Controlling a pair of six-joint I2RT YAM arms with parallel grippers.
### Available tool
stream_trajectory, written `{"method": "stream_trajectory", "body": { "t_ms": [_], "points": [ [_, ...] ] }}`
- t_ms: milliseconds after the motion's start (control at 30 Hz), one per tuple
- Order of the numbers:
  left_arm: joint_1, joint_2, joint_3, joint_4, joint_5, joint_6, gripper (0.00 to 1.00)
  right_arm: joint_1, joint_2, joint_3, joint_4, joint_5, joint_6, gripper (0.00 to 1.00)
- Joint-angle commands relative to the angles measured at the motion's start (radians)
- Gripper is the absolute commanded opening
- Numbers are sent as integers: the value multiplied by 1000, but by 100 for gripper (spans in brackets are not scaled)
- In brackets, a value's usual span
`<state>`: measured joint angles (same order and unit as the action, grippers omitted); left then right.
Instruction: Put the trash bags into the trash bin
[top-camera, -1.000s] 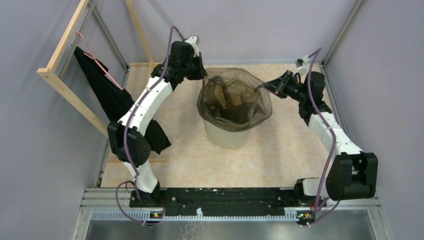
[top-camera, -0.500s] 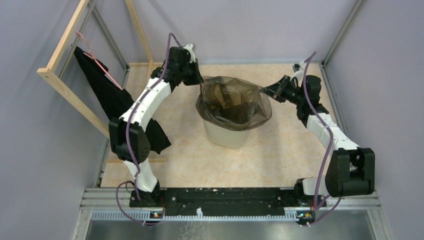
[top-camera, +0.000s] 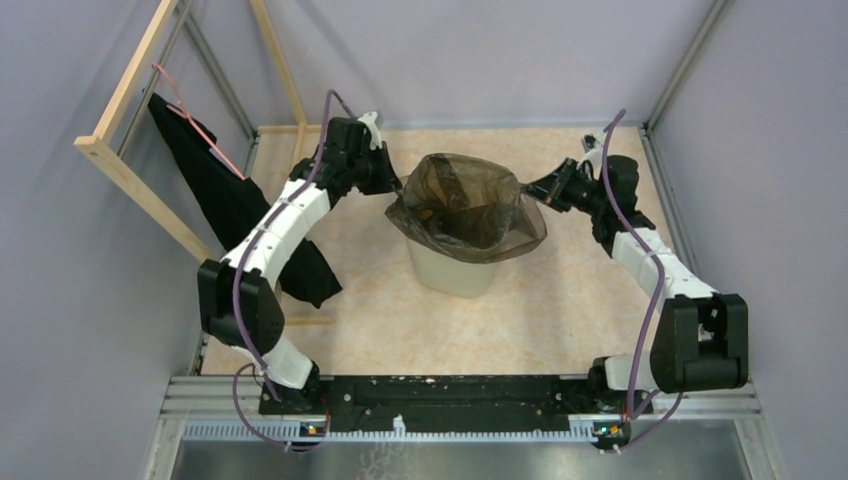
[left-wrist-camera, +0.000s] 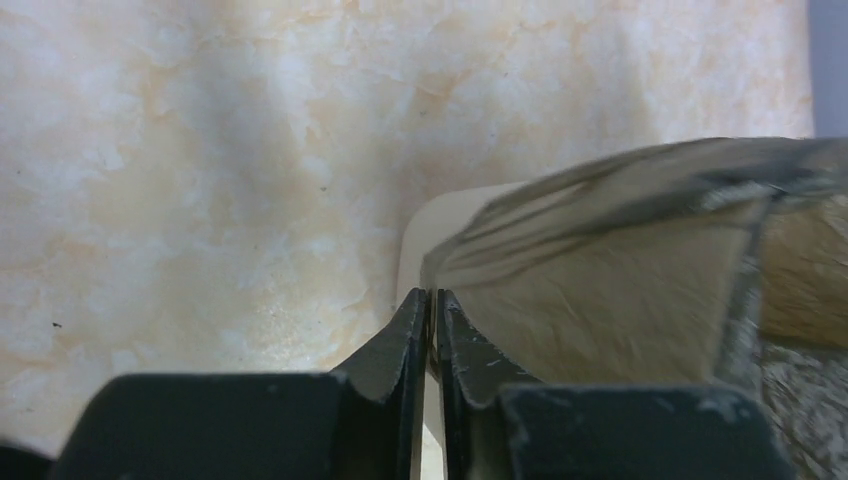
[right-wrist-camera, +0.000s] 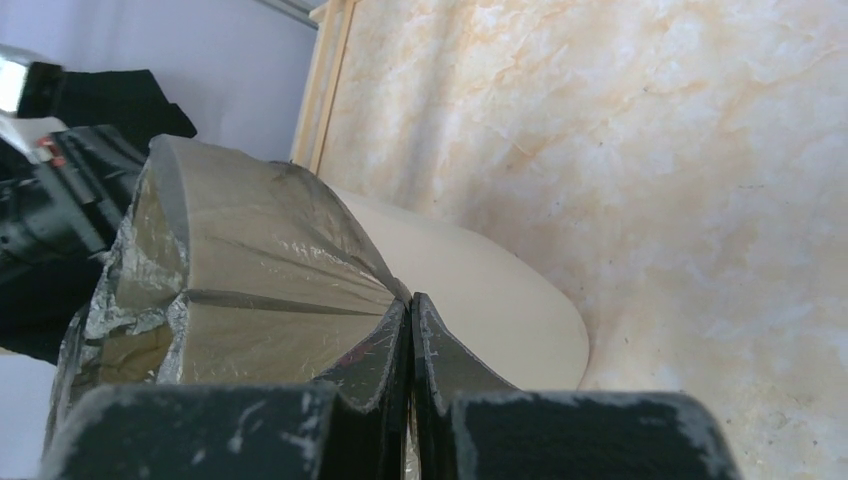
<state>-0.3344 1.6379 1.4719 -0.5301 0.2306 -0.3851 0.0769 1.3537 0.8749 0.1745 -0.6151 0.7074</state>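
Observation:
The see-through dark brown trash bag (top-camera: 468, 205) is stretched open over the cream trash bin (top-camera: 452, 272) in the middle of the floor, its mouth wider than the rim. My left gripper (top-camera: 396, 190) is shut on the bag's left edge; in the left wrist view the film (left-wrist-camera: 620, 270) runs right from the shut gripper (left-wrist-camera: 432, 296), over the bin's rim (left-wrist-camera: 425, 225). My right gripper (top-camera: 528, 186) is shut on the bag's right edge; in the right wrist view the taut film (right-wrist-camera: 250, 290) fans out from the gripper (right-wrist-camera: 410, 302) above the bin (right-wrist-camera: 500, 300).
A matte black cloth (top-camera: 230, 200) hangs from a wooden frame (top-camera: 130, 90) at the left, behind the left arm. Metal posts stand at the back corners. The marbled beige floor (top-camera: 560, 300) surrounds the bin.
Both grippers have come down, the left also a little outward, with the bag's edges. The bag's mouth now sits lower and tighter around the bin's rim.

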Motion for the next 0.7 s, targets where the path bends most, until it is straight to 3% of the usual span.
{"method": "stream_trajectory", "body": {
  "t_ms": [0,200,400,500,667],
  "points": [
    [8,-100,-9,61,26,-7,17,8,-21,68,-74,-10,-73,0],
    [8,-160,-21,43,1,35,43,9,-67,196,-364,40,-231,13],
    [8,-239,-4,-17,-48,95,72,9,-150,289,-623,223,-344,49],
    [8,-299,-25,-30,-38,119,90,10,-186,362,-735,312,-392,61],
    [8,-373,-22,-91,15,118,99,18,-259,426,-816,318,-412,68]
  ]
}}
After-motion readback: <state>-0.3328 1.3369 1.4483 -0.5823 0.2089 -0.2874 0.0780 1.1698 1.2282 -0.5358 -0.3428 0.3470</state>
